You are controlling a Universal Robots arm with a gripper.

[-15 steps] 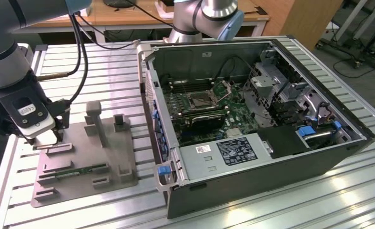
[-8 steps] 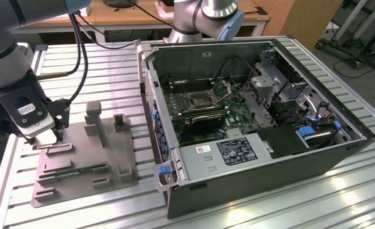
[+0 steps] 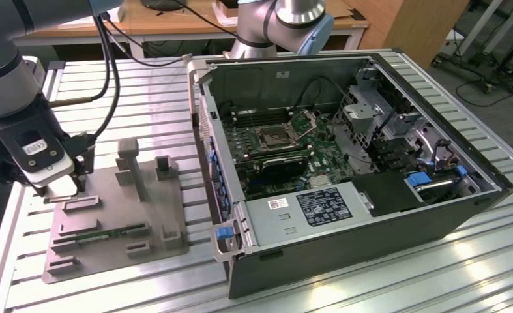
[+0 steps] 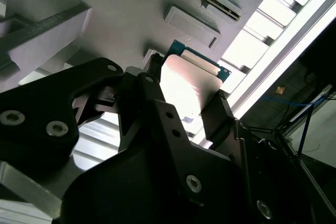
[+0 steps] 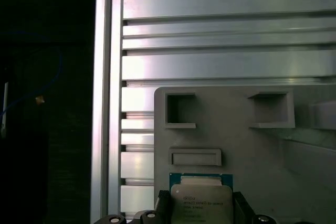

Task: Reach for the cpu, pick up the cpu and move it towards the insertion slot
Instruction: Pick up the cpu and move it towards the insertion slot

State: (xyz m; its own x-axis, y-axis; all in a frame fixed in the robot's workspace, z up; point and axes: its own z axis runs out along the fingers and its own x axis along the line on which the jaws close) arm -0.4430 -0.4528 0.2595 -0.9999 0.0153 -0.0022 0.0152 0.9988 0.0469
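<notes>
The cpu (image 4: 190,80), a pale silver square with a thin rim, sits between my gripper's (image 4: 186,95) two black fingers (image 4: 223,111). Both fingers press against its opposite edges. In the first wrist view the cpu (image 5: 201,204) lies just over the grey plastic tray (image 5: 236,140), flanked by the gripper (image 5: 201,211). In the exterior view the gripper (image 3: 60,189) hangs low over the tray's (image 3: 143,215) far corner at the exterior view's left. The insertion slot (image 3: 274,135), a silver-framed socket with its plate hinged up, is on the green board inside the open computer case, well to the right of the gripper.
The open computer case (image 3: 343,222) stands on the ribbed aluminium table (image 3: 117,85), its near wall between the tray and the board. Upright grey posts (image 3: 130,163) rise from the tray near the gripper. A green circuit strip (image 3: 108,233) lies in a tray recess. A second arm's base (image 3: 278,29) stands behind the case.
</notes>
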